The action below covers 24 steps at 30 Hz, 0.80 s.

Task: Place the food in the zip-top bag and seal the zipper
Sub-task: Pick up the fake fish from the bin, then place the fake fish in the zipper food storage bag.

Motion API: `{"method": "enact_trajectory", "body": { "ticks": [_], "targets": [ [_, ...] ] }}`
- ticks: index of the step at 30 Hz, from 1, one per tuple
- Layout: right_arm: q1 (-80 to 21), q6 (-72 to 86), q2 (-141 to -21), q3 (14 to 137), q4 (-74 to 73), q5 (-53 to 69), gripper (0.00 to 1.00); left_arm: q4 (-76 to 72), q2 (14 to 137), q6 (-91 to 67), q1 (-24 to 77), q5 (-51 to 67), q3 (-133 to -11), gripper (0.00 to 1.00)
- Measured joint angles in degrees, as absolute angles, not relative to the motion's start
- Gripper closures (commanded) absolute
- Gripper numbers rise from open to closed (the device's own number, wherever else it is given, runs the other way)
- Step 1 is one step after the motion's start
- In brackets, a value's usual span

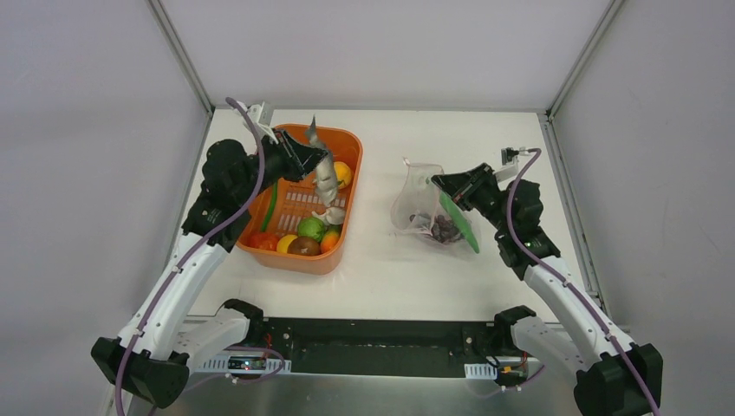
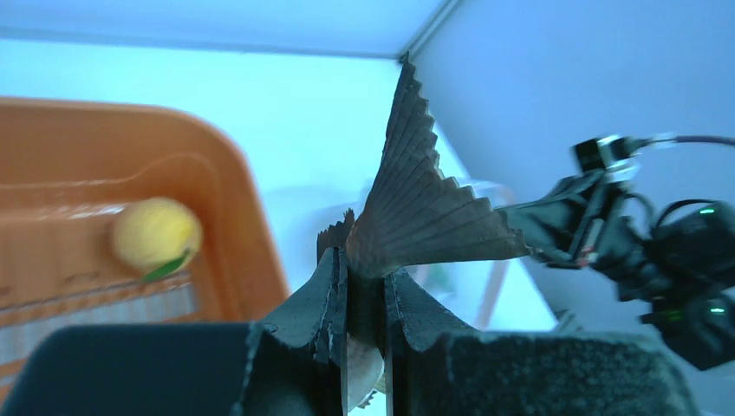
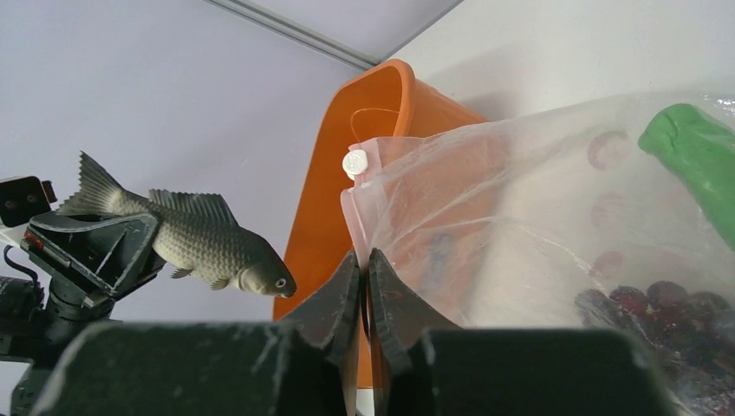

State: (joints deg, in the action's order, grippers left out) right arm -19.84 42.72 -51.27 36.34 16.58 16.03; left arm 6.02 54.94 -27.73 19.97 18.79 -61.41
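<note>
My left gripper (image 1: 305, 156) is shut on the grey fish (image 1: 324, 173) by its tail and holds it above the orange basket (image 1: 351, 186); the tail fin (image 2: 425, 199) rises from between the jaws (image 2: 366, 290). The fish also shows in the right wrist view (image 3: 204, 243). My right gripper (image 1: 445, 184) is shut on the mouth edge of the clear zip-top bag (image 1: 416, 204), holding it open. In the bag (image 3: 520, 217) lie the purple grapes (image 3: 667, 308) and the long green pod (image 3: 698, 156). Round fruits (image 1: 303, 236) stay in the basket.
The orange basket stands left of centre, its wall near the bag (image 3: 364, 147). A yellow fruit (image 2: 156, 234) lies in it. The white slider (image 3: 355, 162) sits on the bag's edge. Enclosure walls stand on the left, the right and at the back.
</note>
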Motion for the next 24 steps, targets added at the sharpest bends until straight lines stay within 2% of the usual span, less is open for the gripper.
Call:
{"method": "enact_trajectory", "body": {
  "ticks": [11, 24],
  "targets": [
    [-19.84, 46.98, -50.06, 34.35, 18.76, 17.02, 0.93, -25.96, 57.58, -48.66, 28.62, 18.90, -52.07, 1.00],
    [-19.84, 55.13, -48.21, 32.34, 22.59, 17.02, 0.93, -41.47, 64.71, -48.64, 39.66, 10.76, -51.59, 1.00]
  ]
}}
